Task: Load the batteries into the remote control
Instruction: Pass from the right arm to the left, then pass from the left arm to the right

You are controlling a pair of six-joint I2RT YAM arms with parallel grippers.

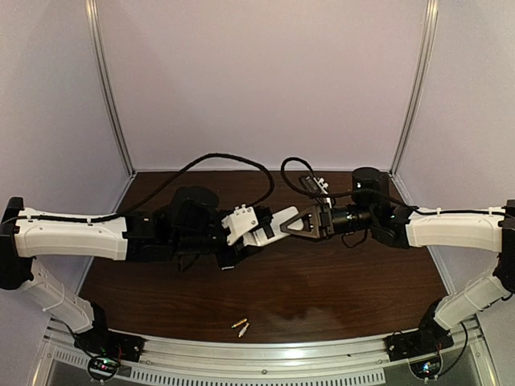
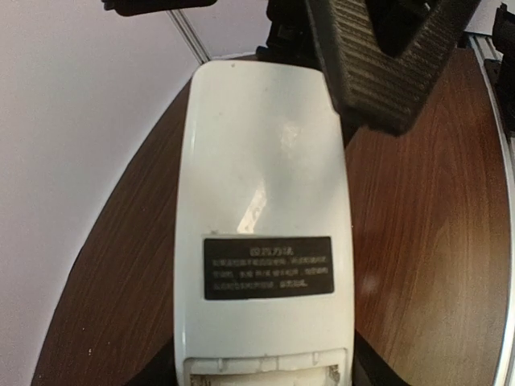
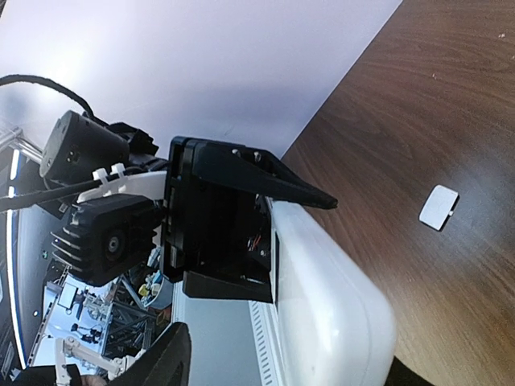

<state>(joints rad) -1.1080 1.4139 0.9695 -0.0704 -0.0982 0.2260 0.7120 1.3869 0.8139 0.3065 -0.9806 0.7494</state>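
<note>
Waiting near the front edge of the table (image 1: 338, 289), both batteries (image 1: 240, 326) lie unloaded, so all the insertion remains. The left gripper (image 1: 248, 232) pinches the remote control (image 2: 265, 201) aloft, labelled back showing. A small white piece (image 3: 438, 207) lies on the wood. The right gripper (image 1: 296, 223) stands jaws spread about the remote's far end, apparently gripping nothing.

white arms (image 1: 72, 233), black joints (image 1: 193, 219), black cables (image 1: 233, 157).

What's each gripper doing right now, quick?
Left gripper: closed on the remote control, holding it up.
Right gripper: open, its jaws at the remote's far end.
</note>
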